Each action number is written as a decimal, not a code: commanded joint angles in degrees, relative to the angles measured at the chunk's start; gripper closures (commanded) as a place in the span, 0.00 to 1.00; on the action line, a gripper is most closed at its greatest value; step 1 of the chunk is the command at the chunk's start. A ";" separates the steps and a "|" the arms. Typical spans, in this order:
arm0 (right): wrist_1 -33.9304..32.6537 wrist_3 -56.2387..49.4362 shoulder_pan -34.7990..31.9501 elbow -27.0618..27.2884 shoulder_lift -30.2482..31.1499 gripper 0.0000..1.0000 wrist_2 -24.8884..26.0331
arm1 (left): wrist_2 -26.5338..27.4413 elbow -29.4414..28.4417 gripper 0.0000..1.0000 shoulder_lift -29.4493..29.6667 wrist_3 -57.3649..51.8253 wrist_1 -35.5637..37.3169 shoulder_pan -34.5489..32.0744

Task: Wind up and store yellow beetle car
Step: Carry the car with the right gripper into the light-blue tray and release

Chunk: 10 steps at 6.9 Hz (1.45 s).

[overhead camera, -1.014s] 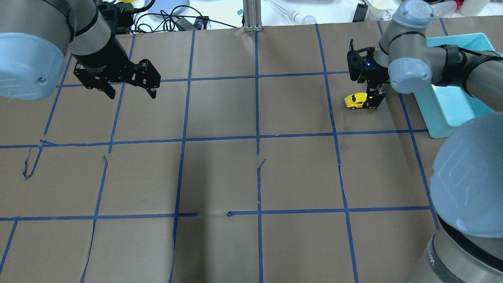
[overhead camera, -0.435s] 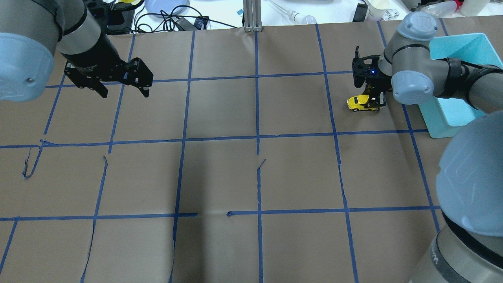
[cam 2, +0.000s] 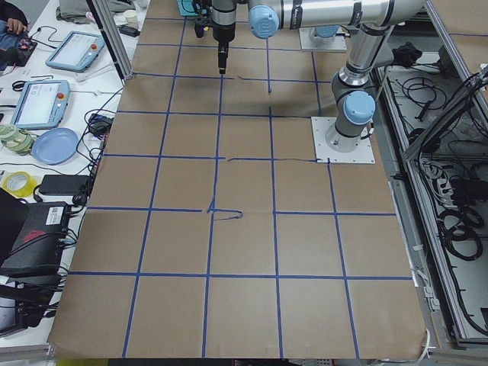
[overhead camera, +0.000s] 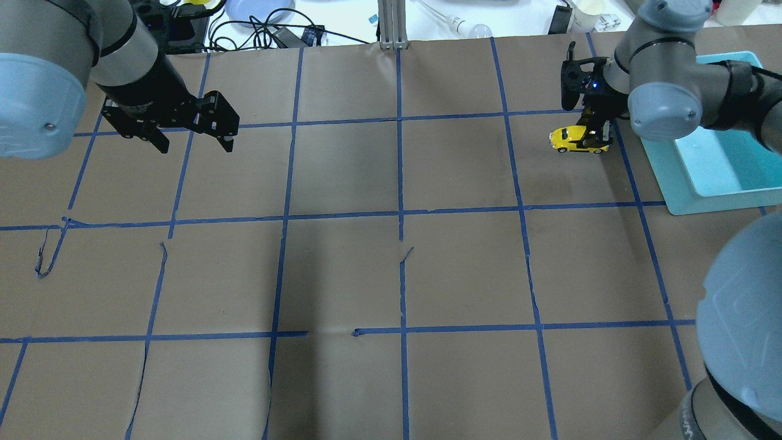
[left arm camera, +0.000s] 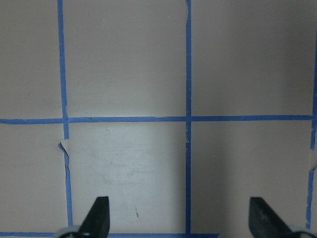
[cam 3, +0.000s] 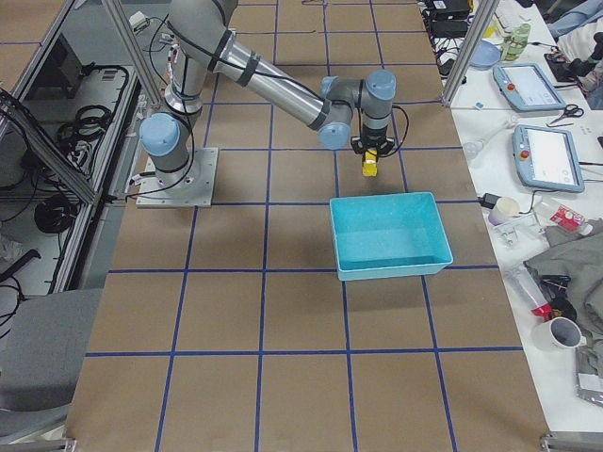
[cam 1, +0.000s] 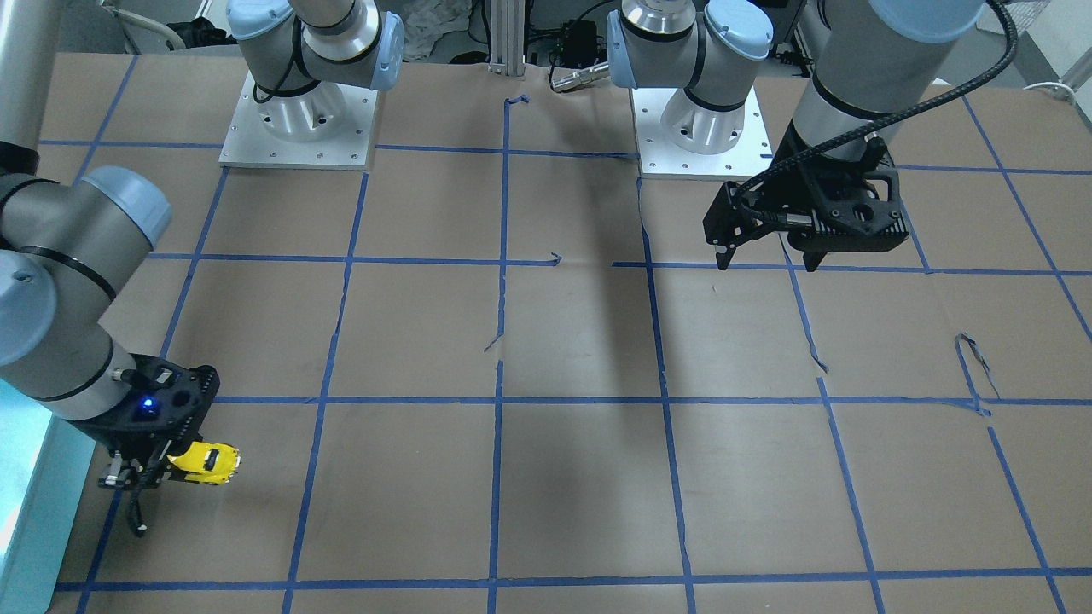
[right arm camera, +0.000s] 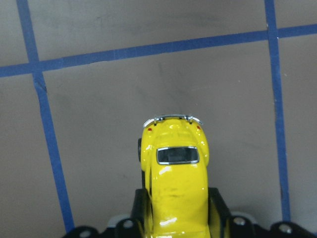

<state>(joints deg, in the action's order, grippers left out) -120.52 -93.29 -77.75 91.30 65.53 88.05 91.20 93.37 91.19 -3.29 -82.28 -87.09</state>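
The yellow beetle car (overhead camera: 573, 139) is held in my right gripper (overhead camera: 594, 142), which is shut on its sides and carries it above the paper, just left of the teal bin (overhead camera: 708, 177). The car also shows in the front view (cam 1: 205, 461), in the right wrist view (right arm camera: 173, 173) between the fingers (right arm camera: 218, 203), and small in the exterior right view (cam 3: 370, 166). My left gripper (overhead camera: 194, 143) is open and empty, hovering over the far left of the table; it also shows in the front view (cam 1: 768, 258), and its fingertips (left arm camera: 99, 213) show over bare paper.
The table is covered in brown paper with a blue tape grid, torn in places (overhead camera: 404, 253). The teal bin (cam 3: 388, 235) sits on the robot's right side. Cables and clutter (overhead camera: 269, 27) lie beyond the far edge. Two arm bases (cam 1: 294, 128) stand at the robot's side.
My right gripper has carried the car up and to the right, closer to the teal bin. My left gripper has barely moved, still open.
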 commanded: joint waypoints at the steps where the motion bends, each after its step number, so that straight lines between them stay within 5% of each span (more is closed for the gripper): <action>1: 16.64 -3.00 6.33 -11.79 0.83 1.00 1.59 | -0.05 0.50 0.00 -0.05 -0.05 0.36 -0.10; 5: 8.65 -26.57 19.02 -13.43 -5.91 1.00 1.07 | -0.05 0.59 0.00 0.04 0.04 0.45 -0.10; 8: 2.57 -30.00 19.30 -11.86 -11.11 0.98 0.63 | 0.03 0.59 0.00 0.04 -0.05 0.45 -0.01; 10: -0.92 -36.64 19.30 -9.93 -12.26 0.88 -2.53 | -0.05 0.59 0.00 0.04 -0.05 0.45 -0.01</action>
<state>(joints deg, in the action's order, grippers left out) -119.07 -125.13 -58.48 80.29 53.96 86.80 91.16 93.96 91.23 -3.34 -81.82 -87.11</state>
